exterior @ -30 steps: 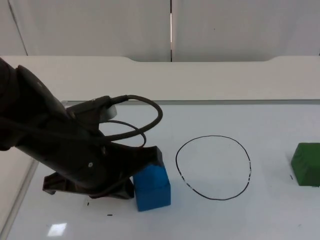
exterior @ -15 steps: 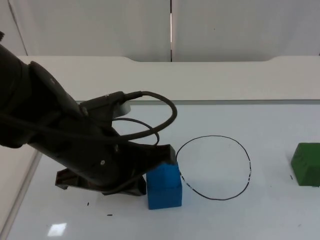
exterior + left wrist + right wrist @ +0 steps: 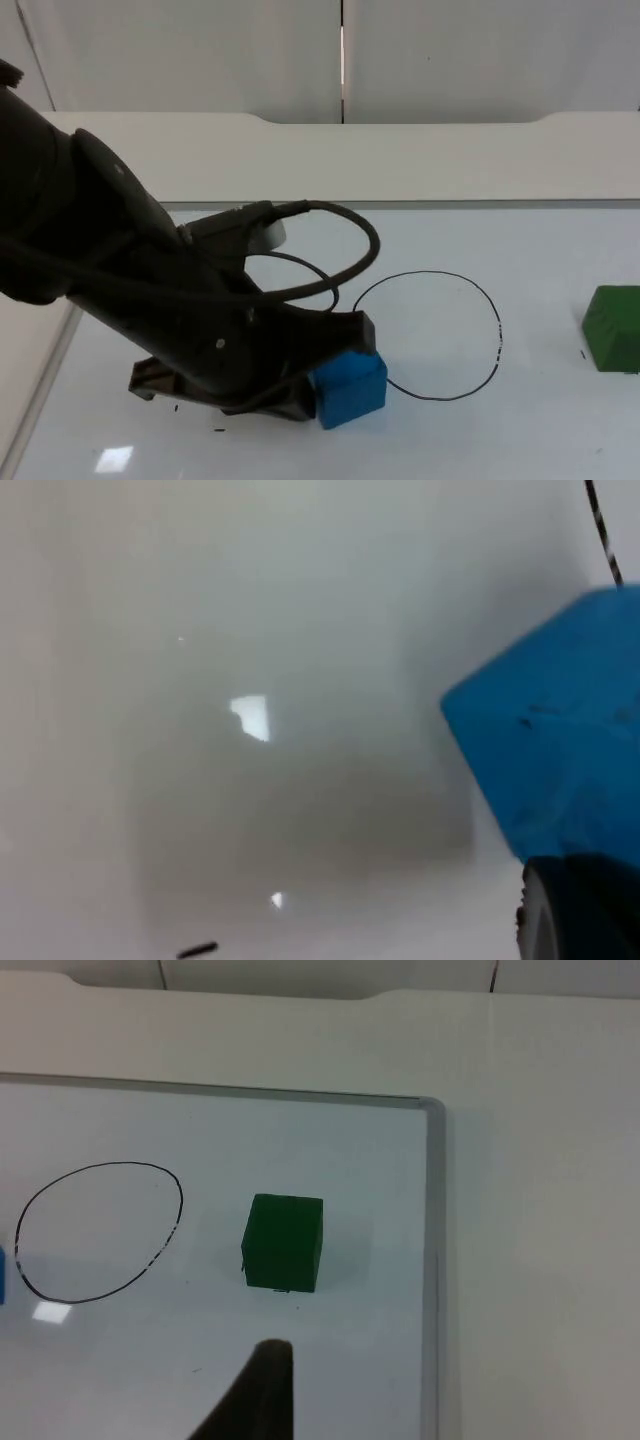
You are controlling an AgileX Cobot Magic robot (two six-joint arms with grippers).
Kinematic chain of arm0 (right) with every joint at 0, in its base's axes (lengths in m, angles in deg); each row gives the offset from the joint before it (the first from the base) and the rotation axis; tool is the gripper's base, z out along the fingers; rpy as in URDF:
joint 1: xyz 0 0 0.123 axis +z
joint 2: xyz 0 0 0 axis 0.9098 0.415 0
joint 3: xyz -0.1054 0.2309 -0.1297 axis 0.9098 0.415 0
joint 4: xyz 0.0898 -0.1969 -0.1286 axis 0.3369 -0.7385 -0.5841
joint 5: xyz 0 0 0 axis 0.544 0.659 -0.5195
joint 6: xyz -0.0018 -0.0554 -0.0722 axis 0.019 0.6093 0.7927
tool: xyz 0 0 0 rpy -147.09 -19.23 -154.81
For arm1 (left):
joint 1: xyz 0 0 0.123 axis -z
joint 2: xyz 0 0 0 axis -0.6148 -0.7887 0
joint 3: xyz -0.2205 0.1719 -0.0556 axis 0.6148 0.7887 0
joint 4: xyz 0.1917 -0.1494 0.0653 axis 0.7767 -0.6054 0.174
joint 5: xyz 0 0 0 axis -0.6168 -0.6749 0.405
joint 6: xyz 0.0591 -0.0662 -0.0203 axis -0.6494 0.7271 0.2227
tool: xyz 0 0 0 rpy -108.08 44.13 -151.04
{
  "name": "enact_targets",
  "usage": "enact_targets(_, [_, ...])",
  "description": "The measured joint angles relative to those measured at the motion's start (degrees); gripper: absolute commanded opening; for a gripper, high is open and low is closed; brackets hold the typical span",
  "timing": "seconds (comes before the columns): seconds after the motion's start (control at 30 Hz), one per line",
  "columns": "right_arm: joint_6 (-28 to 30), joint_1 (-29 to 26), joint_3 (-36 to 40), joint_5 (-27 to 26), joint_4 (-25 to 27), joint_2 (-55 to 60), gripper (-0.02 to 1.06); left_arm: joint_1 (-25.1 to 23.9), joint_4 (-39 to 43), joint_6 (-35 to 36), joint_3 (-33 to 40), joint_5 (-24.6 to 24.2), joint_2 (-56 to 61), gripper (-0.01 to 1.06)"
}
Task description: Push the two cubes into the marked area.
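With the left pincer [image 3: 325, 375], its fingers shut, pressed against the blue cube [image 3: 349, 388] just outside the marked circle [image 3: 427, 335] near the surface's front edge, the push should run straight toward the circle's middle.

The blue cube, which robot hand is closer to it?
Left. The left hand presses against the blue cube at the circle's edge. The right hand waits far off, near the green cube.

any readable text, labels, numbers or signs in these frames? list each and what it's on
None readable.
Blue cube: no print on its visible faces.
Green cube: plain faces.
Whiteboard: a hand-drawn black circle and a few stray pen ticks, no letters or digits.
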Motion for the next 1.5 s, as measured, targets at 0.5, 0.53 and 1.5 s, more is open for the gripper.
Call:
enact_targets(0.5, [0.0, 0.0, 0.0, 0.0, 0.0, 0.0, 1.05, 0.0, -1.14, 1.09, 0.0, -2.86, 0.0, 0.0])
enact_targets(0.53, [0.0, 0.0, 0.0, 0.0, 0.0, 0.0, 1.05, 0.0, -1.14, 1.09, 0.0, -2.86, 0.0, 0.0])
enact_targets(1.5, [0.0, 0.0, 0.0, 0.0, 0.0, 0.0, 1.05, 1.36, -4.88, -0.4, 0.0, -2.49, 0.0, 0.0])
